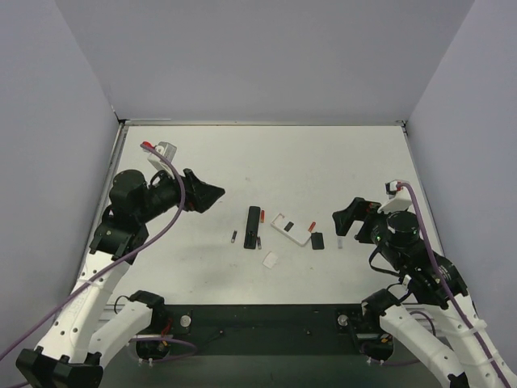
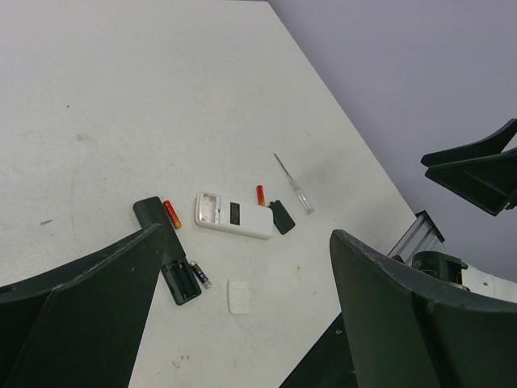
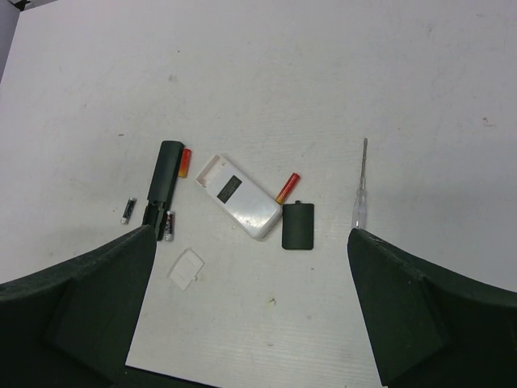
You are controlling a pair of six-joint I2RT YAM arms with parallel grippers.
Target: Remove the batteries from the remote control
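The slim black remote [image 1: 254,226] lies mid-table with its battery bay open and empty [image 2: 182,280]. One dark battery [image 1: 233,237] lies loose to its left, another [image 1: 259,242] against its right side; both show in the right wrist view [image 3: 127,209] [image 3: 169,225]. The left wrist view shows only the right one [image 2: 200,275]. My left gripper [image 1: 212,194] is open and empty, raised well to the left of the remote. My right gripper [image 1: 346,218] is open and empty, to the right of the objects.
A white remote [image 1: 291,229] lies right of the black one, with a red-orange battery [image 1: 312,225] beside it and another [image 1: 262,216] by the black remote. A flat black cover [image 1: 317,240], a white cover [image 1: 270,259] and a screwdriver [image 1: 340,241] lie nearby.
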